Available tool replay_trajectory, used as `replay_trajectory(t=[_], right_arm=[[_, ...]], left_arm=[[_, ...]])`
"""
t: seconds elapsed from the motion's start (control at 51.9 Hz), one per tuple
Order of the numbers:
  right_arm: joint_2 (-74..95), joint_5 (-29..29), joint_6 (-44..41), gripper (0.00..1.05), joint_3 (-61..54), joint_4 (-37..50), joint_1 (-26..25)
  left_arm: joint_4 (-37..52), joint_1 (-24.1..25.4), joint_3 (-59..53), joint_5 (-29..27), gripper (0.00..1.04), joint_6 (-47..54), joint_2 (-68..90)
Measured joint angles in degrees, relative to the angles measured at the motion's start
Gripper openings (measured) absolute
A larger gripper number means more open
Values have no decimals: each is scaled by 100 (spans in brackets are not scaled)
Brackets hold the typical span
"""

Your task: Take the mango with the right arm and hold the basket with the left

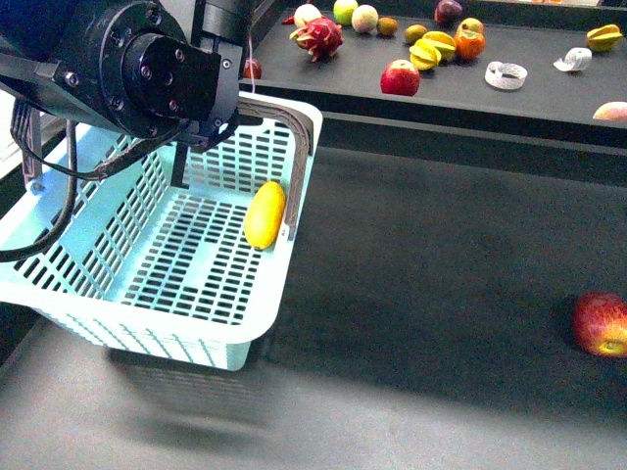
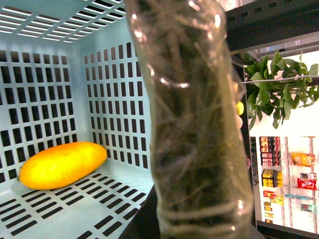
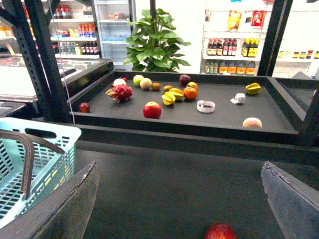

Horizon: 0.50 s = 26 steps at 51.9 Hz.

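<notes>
The yellow mango (image 1: 265,214) lies inside the pale turquoise basket (image 1: 127,338), against its right wall near the brown handle (image 1: 290,147). It also shows in the left wrist view (image 2: 62,165) on the slotted basket floor (image 2: 75,204). My left gripper (image 1: 191,137) is shut on the basket's brown handle; a blurred finger (image 2: 194,124) fills that view. My right gripper (image 3: 182,199) is open and empty above the dark table, apart from the basket (image 3: 45,164); the arm is out of the front view.
A red apple (image 1: 600,324) lies on the dark table at the right, also below my right gripper (image 3: 219,232). A raised black shelf (image 1: 529,103) behind holds several fruits, among them a red apple (image 1: 400,77), a starfruit (image 1: 431,51) and a dragon fruit (image 1: 318,37).
</notes>
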Motion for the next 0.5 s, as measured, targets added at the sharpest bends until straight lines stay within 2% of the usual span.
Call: replay_trajectory(t=[0.231, 0.327, 0.501], right_arm=[[0, 0, 0, 97, 0, 0, 0], [0, 2, 0, 97, 0, 0, 0], [-2, 0, 0, 97, 0, 0, 0]], left_arm=[[-227, 50, 109, 74, 5, -348, 59], [-271, 48, 170, 195, 27, -520, 81], [-450, -4, 37, 70, 54, -146, 26]])
